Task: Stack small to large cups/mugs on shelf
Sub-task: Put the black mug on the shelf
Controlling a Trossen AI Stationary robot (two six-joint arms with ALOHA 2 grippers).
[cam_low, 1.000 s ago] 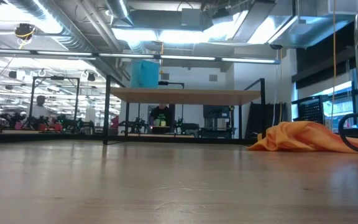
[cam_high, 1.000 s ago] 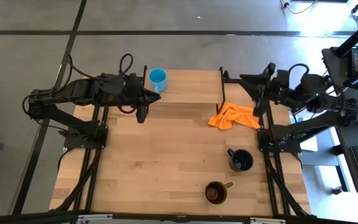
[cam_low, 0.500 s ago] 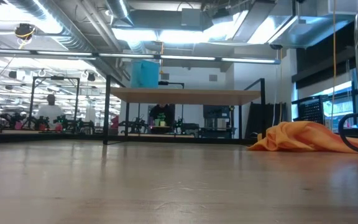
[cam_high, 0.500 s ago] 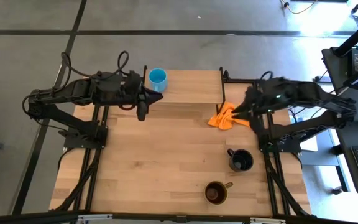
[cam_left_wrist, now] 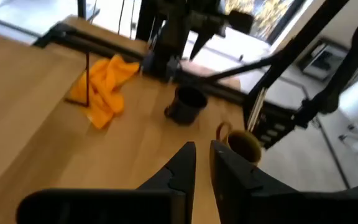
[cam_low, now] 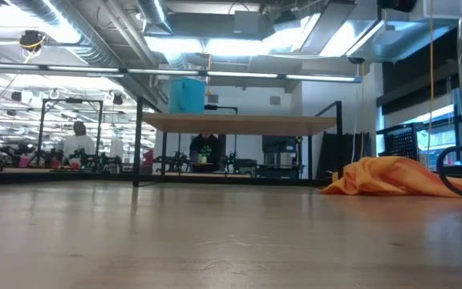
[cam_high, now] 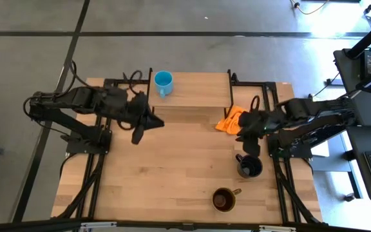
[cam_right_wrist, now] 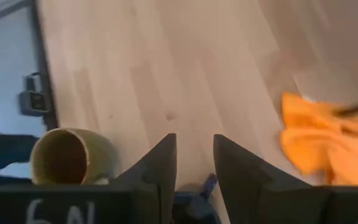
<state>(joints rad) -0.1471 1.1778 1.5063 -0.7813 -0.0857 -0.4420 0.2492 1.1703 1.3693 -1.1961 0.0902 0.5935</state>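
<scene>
The small light-blue mug stands upright on the left end of the light-wood shelf; it also shows in the low view. The black mug and the brown mug stand on the tabletop at the near right; both also show in the left wrist view, the black mug and the brown mug. My left gripper is shut and empty, in front of the shelf's left end. My right gripper is open and empty, pointing down just on the far side of the black mug.
A crumpled orange cloth lies on the table by the shelf's right legs, under my right arm. The black frame rails run along the table's sides. Bare wood lies in the table's middle.
My left gripper has drawn back from the blue mug, toward the table's near edge and middle; the mug stays on the shelf. My right arm has swung from the table's far right corner over the orange cloth, toward the near edge, and now points down by the black mug.
</scene>
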